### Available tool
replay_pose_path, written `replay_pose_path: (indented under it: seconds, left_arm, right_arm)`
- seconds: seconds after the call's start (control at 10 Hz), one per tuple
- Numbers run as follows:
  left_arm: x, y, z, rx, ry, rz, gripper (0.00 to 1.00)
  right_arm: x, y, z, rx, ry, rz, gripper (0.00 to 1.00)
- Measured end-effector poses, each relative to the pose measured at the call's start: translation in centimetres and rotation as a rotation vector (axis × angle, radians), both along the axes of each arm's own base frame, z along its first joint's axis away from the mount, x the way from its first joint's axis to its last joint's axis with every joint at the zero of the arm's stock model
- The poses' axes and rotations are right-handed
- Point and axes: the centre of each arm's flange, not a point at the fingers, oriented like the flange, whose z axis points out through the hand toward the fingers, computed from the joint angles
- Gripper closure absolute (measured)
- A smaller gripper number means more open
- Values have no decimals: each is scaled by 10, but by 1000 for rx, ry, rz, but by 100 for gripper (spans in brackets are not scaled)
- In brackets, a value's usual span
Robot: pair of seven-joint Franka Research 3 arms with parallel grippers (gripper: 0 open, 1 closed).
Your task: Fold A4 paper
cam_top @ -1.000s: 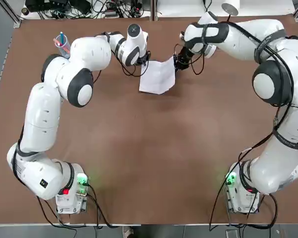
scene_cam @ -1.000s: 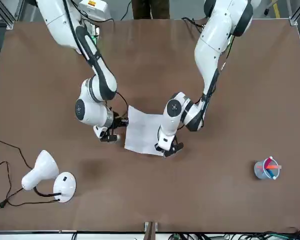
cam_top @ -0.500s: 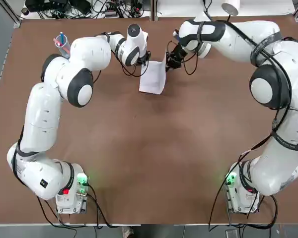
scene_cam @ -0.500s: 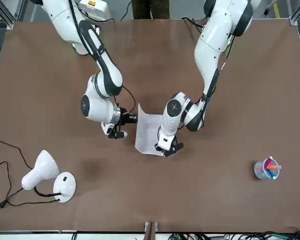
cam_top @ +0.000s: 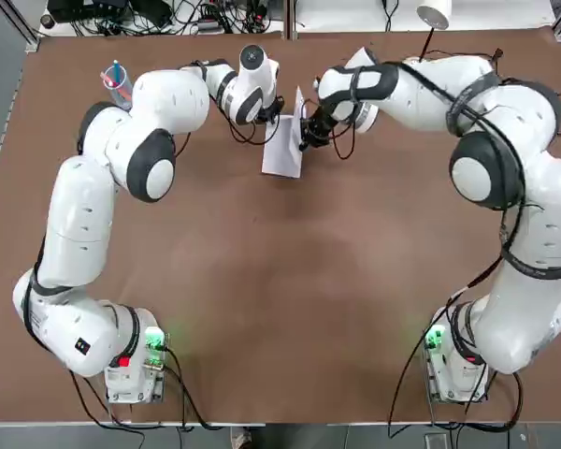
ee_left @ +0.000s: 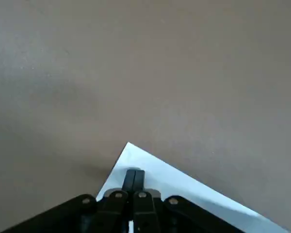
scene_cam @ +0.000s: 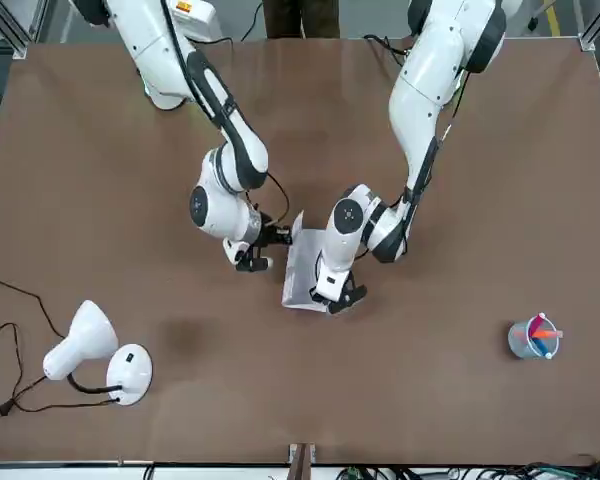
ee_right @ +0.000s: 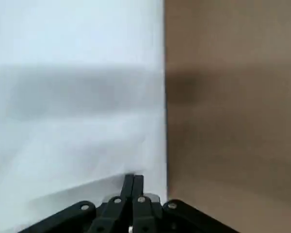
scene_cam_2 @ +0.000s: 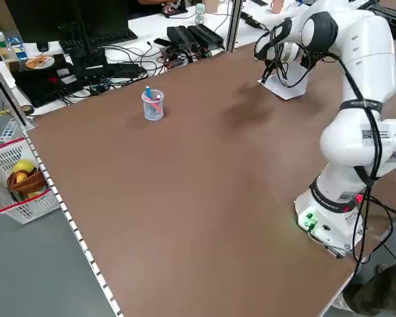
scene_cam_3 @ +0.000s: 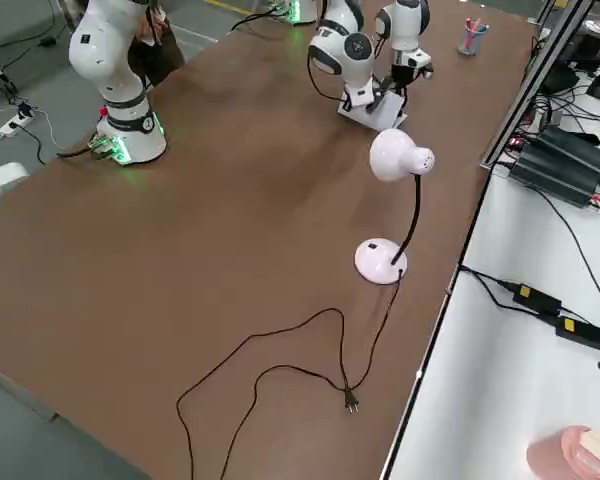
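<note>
Brown table [cam_top: 280,281]: left tool [cam_top: 279,116], right tool [cam_top: 305,138] both pinching half-raised A4 paper [cam_top: 285,154].

1. top camera looks straight down on the whole tabletop [cam_top: 280,281].
2. front camera faces the robot from the far edge.
3. side cameras look diagonally across.
4. wrist cameras sit close above it.

Both arms are stretched toward the table's far edge. The left gripper [cam_top: 277,114] is pointed downward, its fingers [ee_left: 134,178] pressed together. The right gripper [cam_top: 305,138] is held just beside it, fingers [ee_right: 133,183] likewise pressed together, the wrist angled toward the left arm.
</note>
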Motion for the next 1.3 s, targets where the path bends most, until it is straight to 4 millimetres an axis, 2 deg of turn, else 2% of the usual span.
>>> replay_pose_path:
  seconds: [0.5, 0.7, 0.8, 1.0, 1.3]
  left_arm:
    - [0, 0, 0, 0, 0, 0, 99]
    - [1, 1, 0, 37, -23, -59, 99]
    - [5, 8, 1, 96, -25, -107, 99]
    - [24, 41, 12, 229, 25, -148, 99]
    - [41, 69, 36, 258, 36, -131, 99]
  right_arm:
    - [-14, 18, -18, -21, -17, 15, 98]
    - [-21, 24, -26, -28, -11, 27, 98]
    - [-25, 28, -30, -32, -15, 31, 98]
    - [-30, 31, -41, -46, -24, 29, 98]
    - [-29, 31, -43, -48, -27, 28, 98]
